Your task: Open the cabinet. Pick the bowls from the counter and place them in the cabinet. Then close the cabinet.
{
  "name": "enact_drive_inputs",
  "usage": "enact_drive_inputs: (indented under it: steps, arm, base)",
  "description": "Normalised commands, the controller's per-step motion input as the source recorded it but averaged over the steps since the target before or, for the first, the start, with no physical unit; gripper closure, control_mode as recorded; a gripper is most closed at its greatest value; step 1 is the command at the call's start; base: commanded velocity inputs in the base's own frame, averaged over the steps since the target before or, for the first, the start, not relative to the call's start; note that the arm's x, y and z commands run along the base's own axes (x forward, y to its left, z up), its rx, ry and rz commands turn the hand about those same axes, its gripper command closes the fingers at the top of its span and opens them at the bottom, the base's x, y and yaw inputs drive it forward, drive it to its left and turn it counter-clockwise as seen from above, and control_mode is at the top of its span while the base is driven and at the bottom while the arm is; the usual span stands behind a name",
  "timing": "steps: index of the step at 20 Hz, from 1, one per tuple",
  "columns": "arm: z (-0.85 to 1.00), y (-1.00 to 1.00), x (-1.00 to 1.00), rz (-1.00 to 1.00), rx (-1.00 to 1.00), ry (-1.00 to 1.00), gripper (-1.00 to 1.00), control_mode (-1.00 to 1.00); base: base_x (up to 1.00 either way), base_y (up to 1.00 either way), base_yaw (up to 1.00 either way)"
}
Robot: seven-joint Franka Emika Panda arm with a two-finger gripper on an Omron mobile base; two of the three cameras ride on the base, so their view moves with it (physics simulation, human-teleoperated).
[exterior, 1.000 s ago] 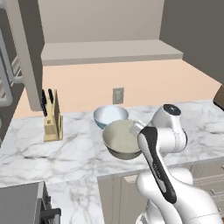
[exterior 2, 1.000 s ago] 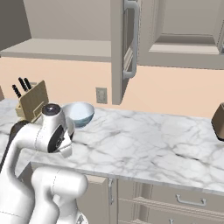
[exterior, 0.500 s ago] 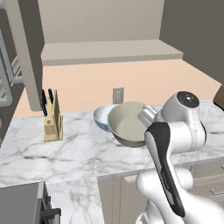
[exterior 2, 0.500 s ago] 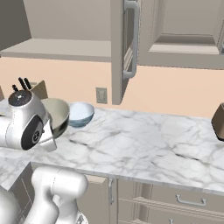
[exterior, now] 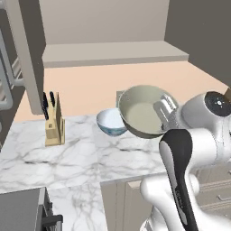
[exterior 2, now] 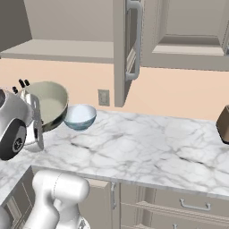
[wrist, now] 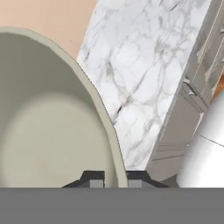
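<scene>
Light is even and soft in all three pictures, bright without any clear source. The counter (exterior: 81,158) shows no glare on its marble, and shadows are faint: a weak one under the blue-white bowl (exterior: 111,122) and a soft grey shading inside the olive bowl (exterior: 143,112). The open cabinet (exterior 2: 67,27) is dimmer inside, and its far left corner goes dark grey. Edges are crisp and straight with no bending at the borders. The close hand view looks slightly soft and blocky on the bowl's rim.
</scene>
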Motion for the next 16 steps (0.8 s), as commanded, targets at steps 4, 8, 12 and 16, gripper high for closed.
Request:
enact_drive_inputs:
  steps: [4,8,12,16]
  arm:
    - [0.35,-0.06,0.00,0.00,0.02,-0.17,1.00,-1.00]
    - [0.51,-0.04,0.01,0.00,0.00,-0.21,1.00,-1.00]
    - [0.41,0.00,0.11,0.00,0.00,-0.15,1.00,-1.00]
    - [0.39,0.00,0.13,0.00,0.00,-0.18,1.00,-1.00]
  base:
    - [0.00,0.00,0.00]
    - [0.00,0.00,0.00]
    - [0.00,0.00,0.00]
    - [0.00,0.00,0.00]
